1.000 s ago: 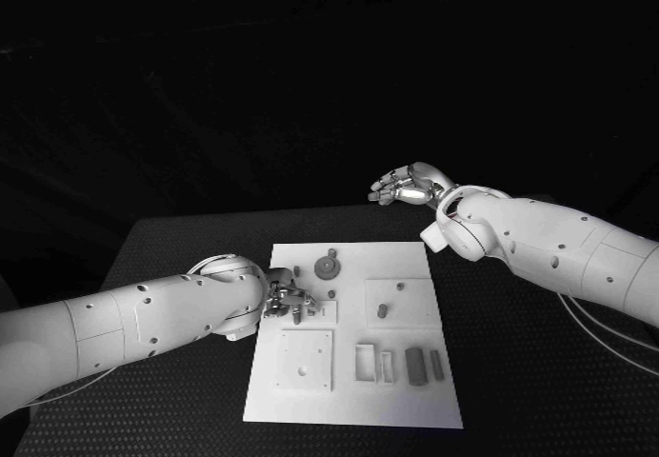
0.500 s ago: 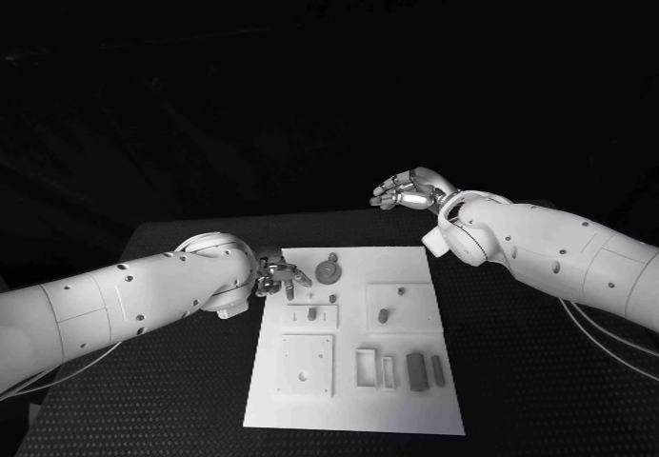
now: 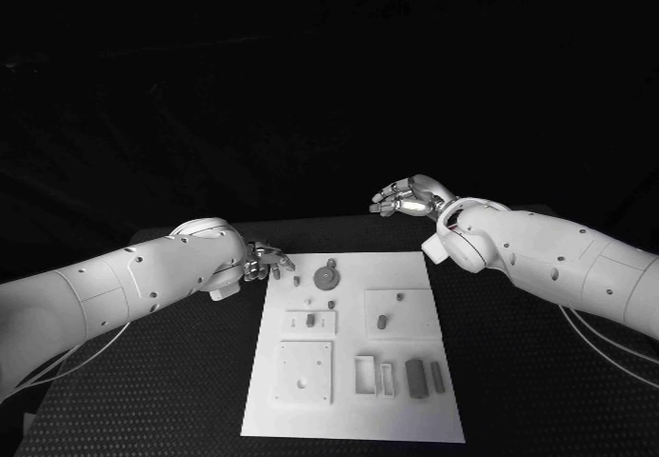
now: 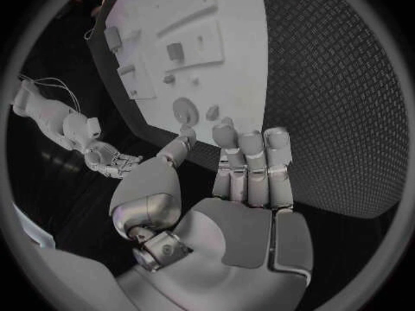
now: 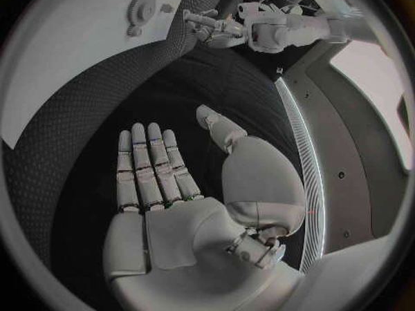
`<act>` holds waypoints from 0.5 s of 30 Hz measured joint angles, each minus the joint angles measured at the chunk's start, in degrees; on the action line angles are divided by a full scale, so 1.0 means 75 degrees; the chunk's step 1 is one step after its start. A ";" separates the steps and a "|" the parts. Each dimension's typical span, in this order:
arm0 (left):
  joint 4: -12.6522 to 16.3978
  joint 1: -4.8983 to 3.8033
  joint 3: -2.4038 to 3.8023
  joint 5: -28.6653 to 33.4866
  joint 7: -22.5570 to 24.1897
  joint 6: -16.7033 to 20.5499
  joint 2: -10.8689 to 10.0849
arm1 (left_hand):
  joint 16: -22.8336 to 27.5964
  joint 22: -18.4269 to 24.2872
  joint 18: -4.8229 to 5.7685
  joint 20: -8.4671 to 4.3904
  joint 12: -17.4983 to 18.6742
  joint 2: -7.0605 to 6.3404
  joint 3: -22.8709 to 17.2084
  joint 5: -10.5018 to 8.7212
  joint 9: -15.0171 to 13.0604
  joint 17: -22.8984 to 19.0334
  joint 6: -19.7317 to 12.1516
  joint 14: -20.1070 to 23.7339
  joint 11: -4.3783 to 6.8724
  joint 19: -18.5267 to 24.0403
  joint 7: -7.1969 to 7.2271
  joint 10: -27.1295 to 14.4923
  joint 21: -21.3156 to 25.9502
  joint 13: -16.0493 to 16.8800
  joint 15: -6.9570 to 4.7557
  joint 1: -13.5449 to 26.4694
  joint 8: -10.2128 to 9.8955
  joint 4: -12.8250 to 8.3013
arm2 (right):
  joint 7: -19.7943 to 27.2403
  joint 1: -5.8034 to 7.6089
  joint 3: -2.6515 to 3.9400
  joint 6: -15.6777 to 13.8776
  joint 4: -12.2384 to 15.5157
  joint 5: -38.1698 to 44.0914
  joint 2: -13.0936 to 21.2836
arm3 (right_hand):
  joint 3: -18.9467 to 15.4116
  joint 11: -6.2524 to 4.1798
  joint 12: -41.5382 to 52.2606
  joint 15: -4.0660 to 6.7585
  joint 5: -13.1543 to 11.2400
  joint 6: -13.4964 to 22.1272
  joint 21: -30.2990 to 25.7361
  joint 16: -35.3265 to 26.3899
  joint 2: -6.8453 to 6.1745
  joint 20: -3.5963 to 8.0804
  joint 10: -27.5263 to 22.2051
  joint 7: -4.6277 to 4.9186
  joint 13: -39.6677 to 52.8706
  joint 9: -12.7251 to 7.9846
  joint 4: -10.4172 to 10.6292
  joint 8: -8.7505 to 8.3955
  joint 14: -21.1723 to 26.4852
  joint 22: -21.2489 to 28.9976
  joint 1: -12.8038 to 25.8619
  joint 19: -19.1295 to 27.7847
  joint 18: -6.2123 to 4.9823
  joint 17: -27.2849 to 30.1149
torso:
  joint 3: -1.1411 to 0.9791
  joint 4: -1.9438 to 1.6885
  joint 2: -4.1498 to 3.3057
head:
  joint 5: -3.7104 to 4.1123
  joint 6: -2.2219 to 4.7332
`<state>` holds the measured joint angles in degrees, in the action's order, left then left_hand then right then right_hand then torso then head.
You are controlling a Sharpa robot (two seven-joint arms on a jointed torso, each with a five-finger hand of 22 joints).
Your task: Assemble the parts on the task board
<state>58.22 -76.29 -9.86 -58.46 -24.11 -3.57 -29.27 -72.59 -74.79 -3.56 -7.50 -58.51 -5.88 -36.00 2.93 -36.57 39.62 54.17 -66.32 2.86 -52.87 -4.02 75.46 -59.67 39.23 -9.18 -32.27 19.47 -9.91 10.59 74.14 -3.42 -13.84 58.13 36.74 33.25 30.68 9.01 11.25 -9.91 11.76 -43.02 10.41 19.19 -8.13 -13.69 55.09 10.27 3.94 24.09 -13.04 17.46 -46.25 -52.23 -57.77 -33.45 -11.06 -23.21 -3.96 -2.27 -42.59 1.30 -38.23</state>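
The white task board (image 3: pixel 351 419) lies in the middle of the black table. Near its far edge a grey gear (image 3: pixel 326 278) lies flat, with a small peg (image 3: pixel 332 262) just beyond it. Two small parts (image 3: pixel 383 322) stand in raised plates at mid-board, and two grey blocks (image 3: pixel 415 376) lie near the front right. My left hand (image 3: pixel 265 262) hovers off the board's far left corner, fingers spread, holding nothing. My right hand (image 3: pixel 408 198) is raised beyond the far right corner, empty too. The left wrist view shows that hand's fingers (image 4: pixel 251 166) bent, with the gear (image 4: pixel 184 108) past them.
A square plate (image 3: pixel 304 371) with holes and an open frame (image 3: pixel 367 374) sit at the board's front. Black table surface (image 3: pixel 535 381) runs along both sides of the board. In the right wrist view the flat right hand (image 5: pixel 160 180) hangs past the table's far edge.
My left hand has moved away from the board's left middle and drawn back towards the far left corner, empty. The right hand has stayed almost where it was.
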 measured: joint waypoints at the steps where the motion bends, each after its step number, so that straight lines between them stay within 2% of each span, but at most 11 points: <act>1: -0.0115 -0.0001 0.0000 0.0000 0.0015 -0.0016 0.0069 | 0.0000 0.0000 0.0000 -0.0009 0.0001 0.0000 0.0020 0.0000 0.0000 0.0000 -0.0060 -0.0003 -0.0014 0.0009 -0.0037 0.0013 0.0000 0.0000 0.0024 0.0000 0.0000 -0.0020 | 0.0000 0.0000 0.0000 -0.0001 0.0010 0.0000 0.0004 | 0.0000 0.0000 0.0000 0.0000 0.0000 0.0000 0.0000 0.0000 0.0000 0.0000 0.0000 0.0000 0.0000 0.0000 0.0000 0.0000 0.0000 0.0000 0.0000 0.0000 0.0000 0.0000 | -0.0001 0.0001 -0.0004 | 0.0001 0.0005; 3: -0.0247 -0.0001 -0.0001 -0.0001 0.0041 -0.0045 0.0163 | 0.0000 0.0000 0.0000 -0.0009 0.0000 0.0000 0.0021 0.0000 0.0027 0.0000 -0.0154 -0.0003 -0.0030 0.0009 -0.0039 -0.0002 0.0000 0.0000 0.0025 0.0000 -0.0076 -0.0021 | 0.0000 0.0000 0.0001 -0.0002 0.0029 0.0000 0.0006 | 0.0000 0.0000 0.0000 0.0000 0.0000 0.0000 0.0000 0.0000 0.0000 0.0000 0.0000 0.0000 0.0000 0.0000 0.0000 0.0000 0.0000 0.0000 0.0000 0.0000 0.0000 0.0000 | -0.0006 0.0007 -0.0018 | 0.0001 0.0023; 6: -0.0450 0.0005 -0.0002 -0.0003 0.0084 -0.0107 0.0312 | 0.0000 0.0000 0.0000 -0.0009 0.0000 0.0011 0.0022 0.0000 0.0097 -0.0010 -0.0455 -0.0013 -0.0084 0.0009 -0.0099 -0.0056 0.0000 0.0000 0.0118 -0.0112 -0.0241 -0.0021 | 0.0000 0.0001 0.0001 -0.0002 0.0056 0.0000 0.0009 | 0.0000 0.0000 0.0000 0.0000 0.0000 0.0000 0.0000 0.0000 0.0000 0.0000 0.0000 0.0000 0.0000 0.0000 0.0000 0.0000 0.0000 0.0000 0.0000 0.0000 0.0000 0.0007 | -0.0009 0.0016 -0.0039 | 0.0001 0.0049; 7: -0.0501 0.0009 -0.0002 -0.0004 0.0097 -0.0129 0.0346 | 0.0000 0.0000 0.0000 -0.0009 0.0000 0.0047 0.0039 0.0000 0.0109 -0.0010 -0.0501 -0.0014 -0.0093 0.0009 -0.0117 -0.0048 0.0000 0.0000 0.0120 -0.0148 -0.0251 -0.0039 | 0.0000 0.0001 0.0001 -0.0002 0.0060 0.0000 0.0009 | 0.0000 0.0000 0.0000 0.0000 0.0000 0.0000 0.0000 0.0000 0.0000 0.0000 0.0000 0.0000 0.0000 0.0000 0.0000 0.0000 0.0000 0.0001 0.0000 0.0000 0.0000 0.0007 | -0.0010 0.0022 -0.0050 | -0.0003 0.0060; 10: -0.0624 0.0024 -0.0002 -0.0004 0.0135 -0.0190 0.0419 | 0.0000 0.0000 0.0000 -0.0009 0.0000 0.0010 0.0018 0.0000 0.0142 -0.0018 -0.0630 -0.0017 -0.0161 0.0009 -0.0169 -0.0060 0.0000 0.0000 0.0156 -0.0264 -0.0301 -0.0066 | 0.0000 0.0001 0.0001 -0.0003 0.0064 0.0000 0.0010 | 0.0000 0.0000 0.0000 0.0000 0.0000 0.0000 0.0000 0.0000 0.0000 0.0000 0.0000 0.0000 0.0000 -0.0006 0.0000 0.0000 0.0000 0.0001 0.0000 0.0000 0.0000 0.0007 | -0.0014 0.0034 -0.0079 | -0.0010 0.0076; 15: -0.0707 0.0031 -0.0004 -0.0005 0.0181 -0.0294 0.0452 | 0.0000 -0.0003 0.0000 -0.0009 0.0000 -0.0011 0.0033 0.0000 0.0178 -0.0018 -0.0715 -0.0014 -0.0166 0.0009 -0.0199 -0.0059 0.0030 0.0000 0.0176 -0.0313 -0.0316 -0.0093 | 0.0000 0.0001 0.0001 -0.0004 0.0060 0.0000 0.0001 | 0.0000 0.0000 0.0000 0.0000 0.0029 0.0025 -0.0030 0.0000 0.0000 0.0000 0.0000 0.0026 0.0000 -0.0006 0.0000 0.0000 0.0000 -0.0008 0.0000 0.0000 0.0000 0.0007 | -0.0028 0.0048 -0.0120 | -0.0010 0.0094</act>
<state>52.91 -76.06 -9.89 -58.50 -22.75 -5.77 -25.88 -72.59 -74.81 -3.55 -7.57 -58.51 -5.96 -35.75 2.93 -35.24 39.48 48.81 -66.42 1.61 -52.81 -5.51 75.02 -59.45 39.23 -7.86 -34.62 17.09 -10.60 10.59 74.15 -3.42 -13.86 58.58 36.74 33.26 30.68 9.01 11.25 -9.91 11.98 -42.83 10.18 19.19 -8.13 -13.69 55.09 10.46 3.94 24.04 -13.04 17.46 -46.25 -52.29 -57.78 -33.45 -11.06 -23.16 -4.17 -1.91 -43.49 1.22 -37.52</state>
